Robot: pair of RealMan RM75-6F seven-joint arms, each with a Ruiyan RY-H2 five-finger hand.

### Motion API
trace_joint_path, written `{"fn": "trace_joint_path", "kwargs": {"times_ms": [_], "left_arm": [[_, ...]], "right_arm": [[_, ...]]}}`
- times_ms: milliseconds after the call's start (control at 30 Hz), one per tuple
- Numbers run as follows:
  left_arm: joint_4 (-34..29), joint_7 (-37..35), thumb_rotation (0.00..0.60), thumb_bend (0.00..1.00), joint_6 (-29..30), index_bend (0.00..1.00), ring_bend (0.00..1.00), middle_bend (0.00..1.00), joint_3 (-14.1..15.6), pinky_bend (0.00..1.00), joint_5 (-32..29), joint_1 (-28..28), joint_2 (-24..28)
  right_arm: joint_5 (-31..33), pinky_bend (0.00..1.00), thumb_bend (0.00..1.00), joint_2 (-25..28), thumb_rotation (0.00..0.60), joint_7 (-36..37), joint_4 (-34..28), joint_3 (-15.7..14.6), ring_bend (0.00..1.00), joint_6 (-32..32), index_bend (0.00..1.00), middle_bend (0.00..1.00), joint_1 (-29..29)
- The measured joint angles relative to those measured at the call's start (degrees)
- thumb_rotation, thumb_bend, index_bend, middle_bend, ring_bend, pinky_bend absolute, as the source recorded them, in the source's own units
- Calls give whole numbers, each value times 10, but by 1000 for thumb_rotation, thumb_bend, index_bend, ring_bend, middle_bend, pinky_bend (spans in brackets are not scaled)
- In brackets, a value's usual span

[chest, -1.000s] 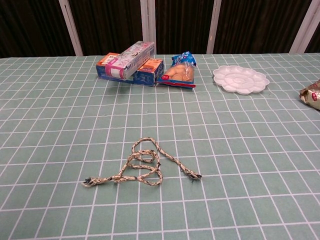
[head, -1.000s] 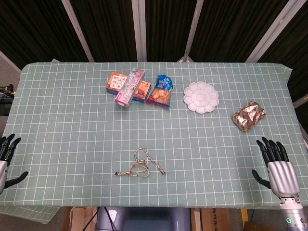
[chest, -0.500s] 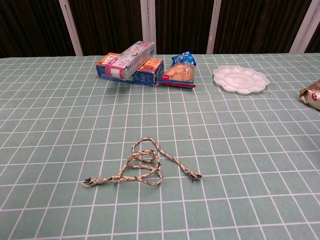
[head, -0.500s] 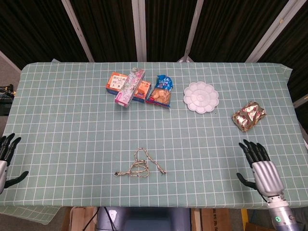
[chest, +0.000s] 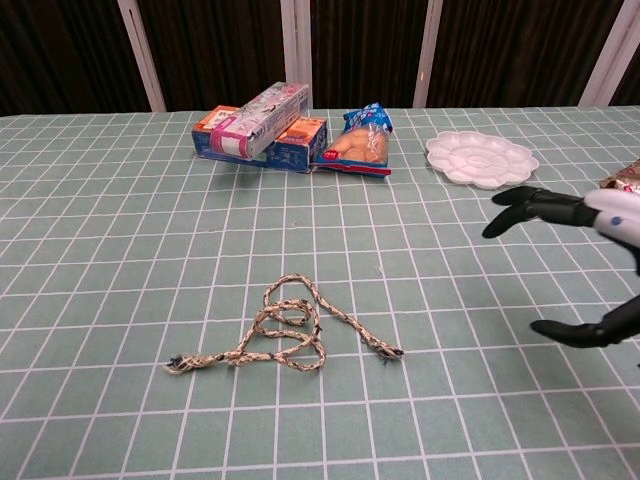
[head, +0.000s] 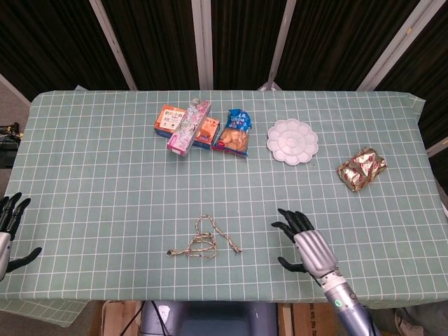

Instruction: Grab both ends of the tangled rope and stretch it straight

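Currently my right hand (head: 308,245) hovers over the surface (head: 105,182), fingers spread, holding nothing, a little right of the rope (head: 203,241). My left hand (head: 8,227) sits at the surface's left edge, fingers apart, also empty. Rope lies looped and tangled near the front edge, both ends free. Snack boxes (head: 187,124), a white palette (head: 292,141) and a foil packet (head: 361,168) lie farther back.
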Motion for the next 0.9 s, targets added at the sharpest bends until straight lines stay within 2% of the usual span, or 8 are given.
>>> {"fn": "trace_joint_path", "kwargs": {"times_ms": [200, 433, 900], "left_arm": [[1, -2, 600, 25, 2, 31, 0, 0, -1, 0, 1, 0, 0], [2, -2, 600, 25, 0, 31, 0, 0, -1, 0, 0, -1, 0], [3, -5, 600, 25, -9, 31, 0, 0, -3, 0, -8, -5, -1]], "right_arm": [[59, 0, 298, -80, 600, -56, 16, 10, 0, -17, 348, 30, 20], [91, 0, 296, -143, 600, -82, 47, 20, 0, -17, 388, 46, 35], [140, 0, 300, -224, 600, -103, 106, 33, 0, -15, 443, 62, 56]]}}
